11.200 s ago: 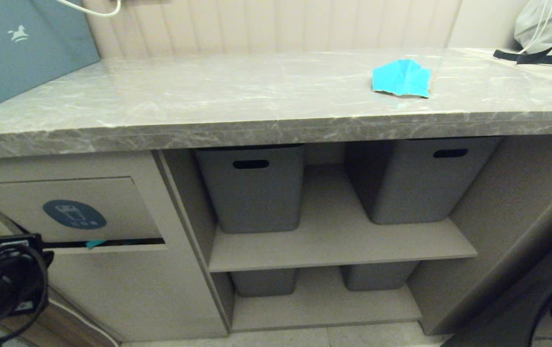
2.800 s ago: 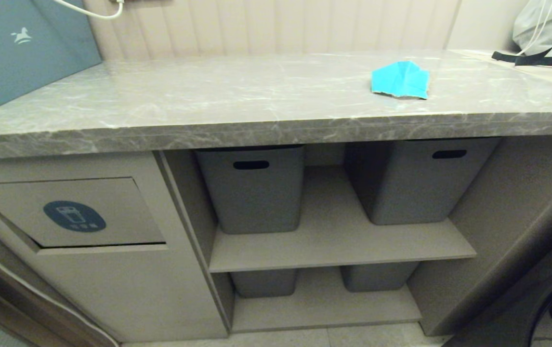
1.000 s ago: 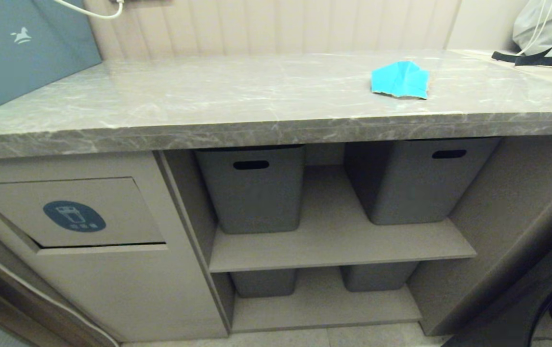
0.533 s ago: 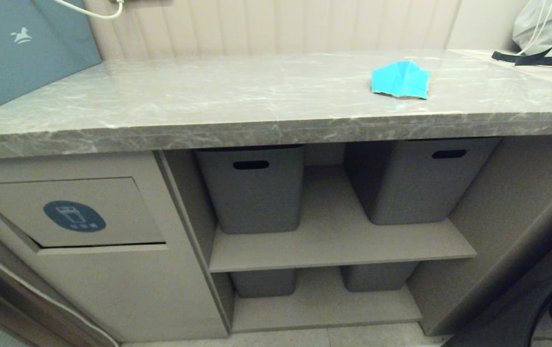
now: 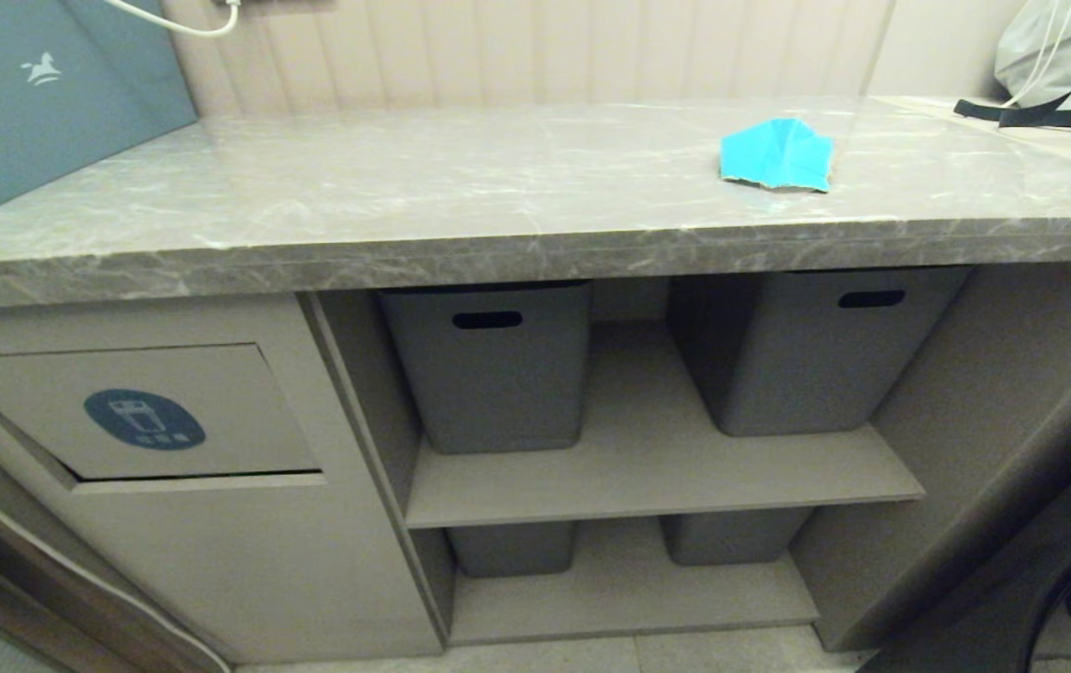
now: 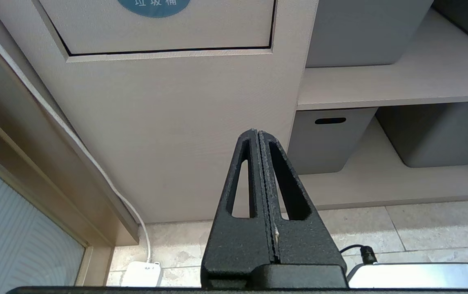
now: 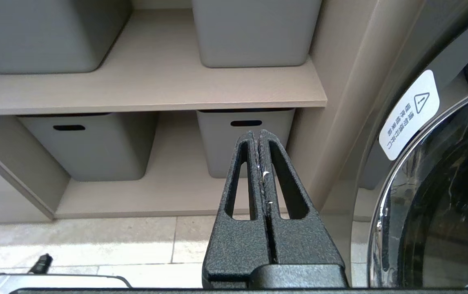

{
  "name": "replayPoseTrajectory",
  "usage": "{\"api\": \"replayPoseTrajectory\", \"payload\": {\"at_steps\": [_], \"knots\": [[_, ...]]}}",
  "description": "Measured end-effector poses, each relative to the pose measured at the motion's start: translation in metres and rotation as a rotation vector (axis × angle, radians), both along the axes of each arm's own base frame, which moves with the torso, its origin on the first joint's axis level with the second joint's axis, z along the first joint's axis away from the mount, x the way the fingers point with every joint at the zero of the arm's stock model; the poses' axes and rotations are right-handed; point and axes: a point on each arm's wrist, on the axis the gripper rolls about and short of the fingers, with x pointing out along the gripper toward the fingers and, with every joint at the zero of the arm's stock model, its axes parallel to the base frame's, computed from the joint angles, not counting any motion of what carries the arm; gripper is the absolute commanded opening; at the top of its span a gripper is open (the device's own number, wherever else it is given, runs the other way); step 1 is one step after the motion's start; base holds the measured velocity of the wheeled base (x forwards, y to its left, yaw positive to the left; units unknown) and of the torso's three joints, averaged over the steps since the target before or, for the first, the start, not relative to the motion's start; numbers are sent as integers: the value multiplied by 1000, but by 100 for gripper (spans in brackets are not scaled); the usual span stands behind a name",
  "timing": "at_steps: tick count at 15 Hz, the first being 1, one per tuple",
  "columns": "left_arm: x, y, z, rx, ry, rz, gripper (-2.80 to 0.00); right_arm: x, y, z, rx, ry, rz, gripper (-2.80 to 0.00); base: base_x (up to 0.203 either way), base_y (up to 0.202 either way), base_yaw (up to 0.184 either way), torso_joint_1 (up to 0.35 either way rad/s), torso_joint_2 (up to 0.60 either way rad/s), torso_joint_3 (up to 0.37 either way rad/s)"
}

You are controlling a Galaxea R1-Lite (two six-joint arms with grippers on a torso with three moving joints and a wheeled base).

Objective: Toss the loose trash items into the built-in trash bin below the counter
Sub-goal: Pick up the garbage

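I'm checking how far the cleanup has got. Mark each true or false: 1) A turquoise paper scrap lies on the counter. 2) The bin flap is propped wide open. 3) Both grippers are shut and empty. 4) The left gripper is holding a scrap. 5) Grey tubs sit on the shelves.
1) True: the turquoise scrap lies on the counter.
2) False: the bin flap is closed.
3) True: left gripper and right gripper are shut, holding nothing.
4) False: it is empty.
5) True: grey tubs stand there.
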Motion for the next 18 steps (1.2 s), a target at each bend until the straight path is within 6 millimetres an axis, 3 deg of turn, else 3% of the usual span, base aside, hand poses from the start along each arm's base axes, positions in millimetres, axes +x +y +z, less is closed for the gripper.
{"api": "replayPoseTrajectory", "payload": {"at_steps": [5, 9, 11, 16, 18], "knots": [[0, 0, 0, -1, 0, 0, -280, 0, 1, 0, -115, 29, 35, -280, 0, 0, 0, 0, 0, 0], [0, 0, 0, -1, 1, 0, -280, 2, 1, 45, -119, 31, 46, -280, 0, 0, 0, 0, 0, 0], [0, 0, 0, -1, 1, 0, -280, 7, 1, 53, -113, 65, 45, -280, 0, 0, 0, 0, 0, 0], [0, 0, 0, -8, 0, 0, -280, 2, 1, 11, -112, 60, 40, -280, 0, 0, 0, 0, 0, 0], [0, 0, 0, -8, 0, 0, -280, 1, 1, 3, -109, 42, 39, -280, 0, 0, 0, 0, 0, 0]]}}
